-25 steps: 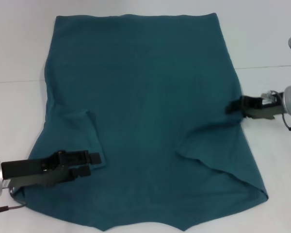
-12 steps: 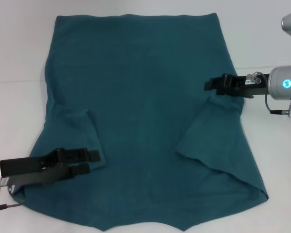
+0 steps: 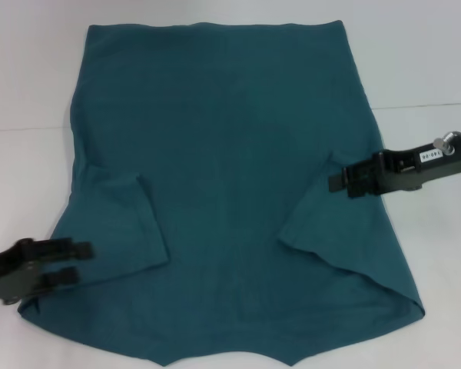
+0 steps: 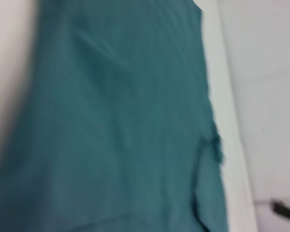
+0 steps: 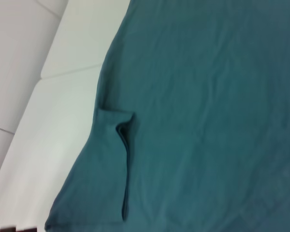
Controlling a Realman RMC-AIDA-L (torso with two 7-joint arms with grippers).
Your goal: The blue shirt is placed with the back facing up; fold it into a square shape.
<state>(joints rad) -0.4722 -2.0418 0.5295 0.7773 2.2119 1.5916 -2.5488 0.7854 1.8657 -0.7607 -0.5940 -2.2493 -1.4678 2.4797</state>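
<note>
1. Blue shirt point(image 3: 223, 177) lies flat on white bench point(image 3: 31, 77), filling frame centre, both sleeves folded inward.
2. Left pincer point(image 3: 75, 261), lower left: spread, empty.
3. Right pincer point(image 3: 336, 181), right edge: part open, empty.

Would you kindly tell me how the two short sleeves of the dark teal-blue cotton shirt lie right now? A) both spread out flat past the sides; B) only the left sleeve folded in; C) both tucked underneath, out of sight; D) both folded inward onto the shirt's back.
D: on the dark teal-blue cotton shirt, the left sleeve flap and the right sleeve flap both lie folded inward on top of the back.
</note>
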